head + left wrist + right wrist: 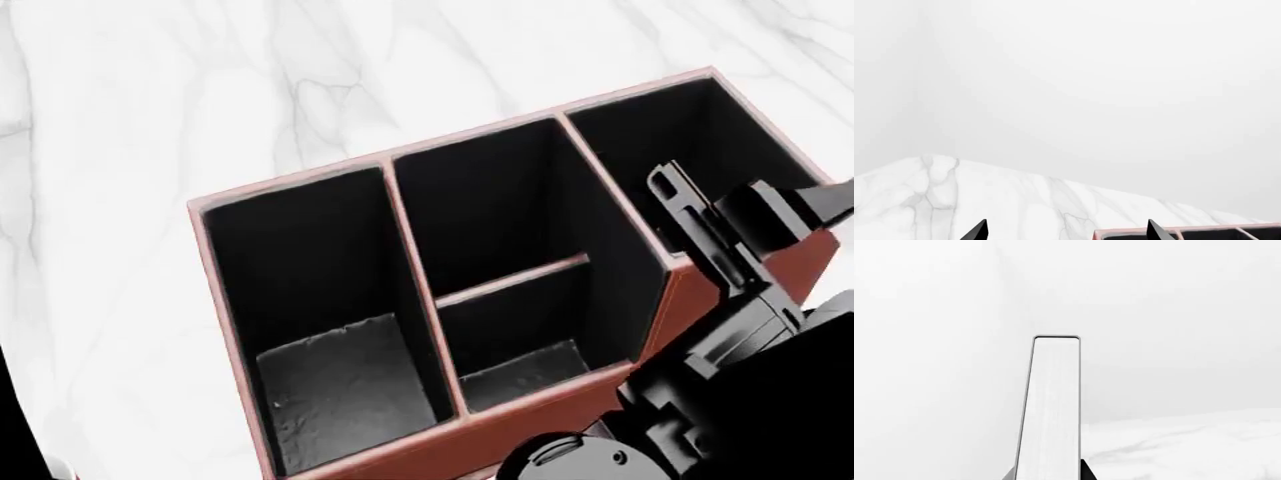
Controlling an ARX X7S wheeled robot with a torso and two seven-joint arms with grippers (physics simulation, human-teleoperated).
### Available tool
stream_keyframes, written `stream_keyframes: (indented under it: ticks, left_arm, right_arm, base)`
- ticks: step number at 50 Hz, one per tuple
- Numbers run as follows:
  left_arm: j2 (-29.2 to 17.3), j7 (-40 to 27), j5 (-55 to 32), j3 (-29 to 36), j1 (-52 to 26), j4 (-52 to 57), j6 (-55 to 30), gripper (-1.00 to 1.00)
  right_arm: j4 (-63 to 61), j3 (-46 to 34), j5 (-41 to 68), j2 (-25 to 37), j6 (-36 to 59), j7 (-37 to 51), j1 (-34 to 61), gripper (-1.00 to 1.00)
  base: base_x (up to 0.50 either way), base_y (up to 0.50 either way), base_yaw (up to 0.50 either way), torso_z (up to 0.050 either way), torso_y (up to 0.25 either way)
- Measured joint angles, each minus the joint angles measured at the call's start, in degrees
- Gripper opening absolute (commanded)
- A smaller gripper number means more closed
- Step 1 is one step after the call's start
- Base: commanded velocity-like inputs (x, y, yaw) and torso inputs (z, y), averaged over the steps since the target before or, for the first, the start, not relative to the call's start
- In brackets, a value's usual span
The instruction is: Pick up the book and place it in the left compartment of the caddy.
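Right wrist view puts the book [1049, 410] edge-on, straight out ahead of the right gripper [1047, 475], its white pages facing the camera and the black cover a thin line around them. Two dark finger stubs sit tight against its sides, so that gripper looks clamped on the book, lifted clear of the tabletop [1187, 445].

From the head camera that arm hangs over the raised end of the caddy [561, 420]; I can't make out the book there. The left compartment [327, 330] lies well off to the gripper's left, past the divided slots, and looks empty.

The risk, I'd say, is lowering too soon into the wrong slot, or catching a rim and twisting the book loose.

The left gripper [1066, 230] is spread, holding nothing.
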Motion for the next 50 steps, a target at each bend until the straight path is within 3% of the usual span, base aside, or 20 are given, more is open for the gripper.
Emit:
stream_keyframes:
  ticks: [35,50]
  left_arm:
    - [-0.69,-0.67,-0.4,0.21,0.02,0.11,0.39,1.0]
    - [-1.09,-1.07,-0.68,0.0,0.08,0.22,0.54,1.0]
  right_arm:
    - [1.22,-12.21,5.32,3.21,-1.21,-17.31,5.96,-1.0]
    - [-4.55,-11.87,13.98,5.81,6.37,-19.89,7.74,-1.0]
  base:
    - [0.0,0.0,0.0,0.0,0.001]
    - [0.0,0.0,0.0,0.0,0.001]
